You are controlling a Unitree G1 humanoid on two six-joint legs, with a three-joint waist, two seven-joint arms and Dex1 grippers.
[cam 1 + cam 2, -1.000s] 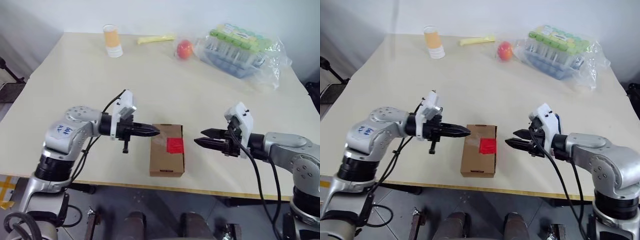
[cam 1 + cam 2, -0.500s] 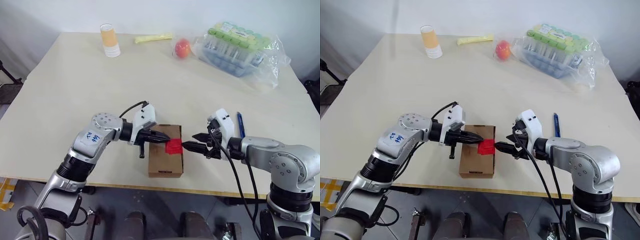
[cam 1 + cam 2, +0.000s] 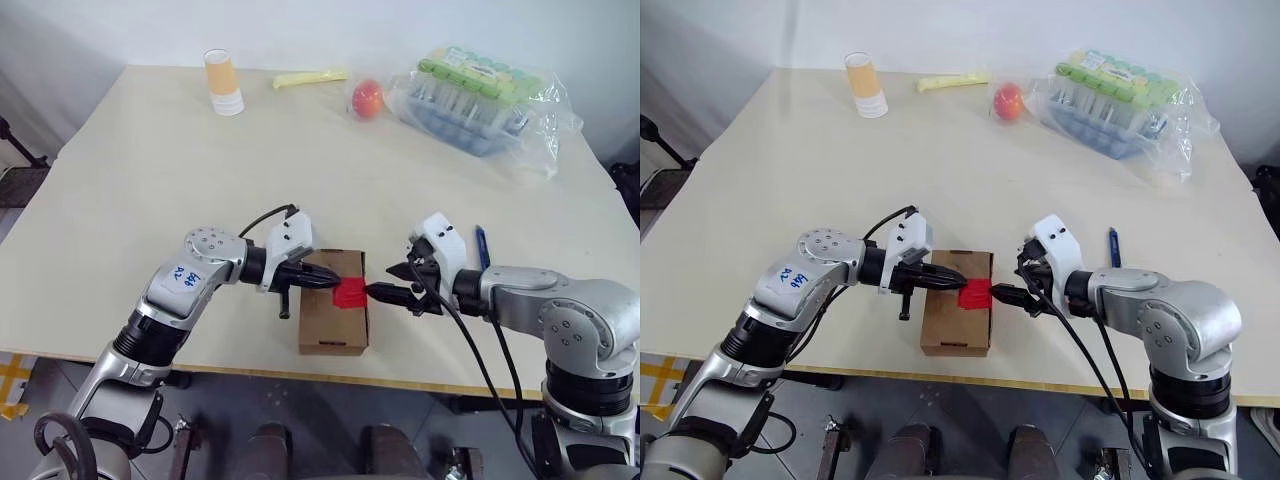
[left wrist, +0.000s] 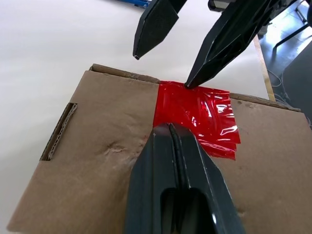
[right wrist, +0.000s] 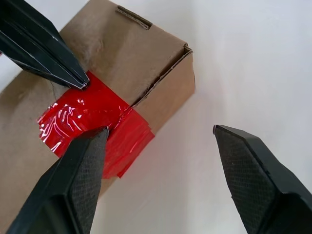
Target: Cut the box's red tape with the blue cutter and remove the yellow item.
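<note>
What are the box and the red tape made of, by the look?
Box: brown corrugated cardboard, matte; fluting shows at the cut slot edge, and the top face is dented. Red tape: looks like thin glossy plastic film, wrinkled, with bright highlights; the exact plastic can't be told.

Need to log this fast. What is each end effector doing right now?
Left end effector: shut, empty, tips on the tape.
Right end effector: open, empty, one finger on the tape.
</note>
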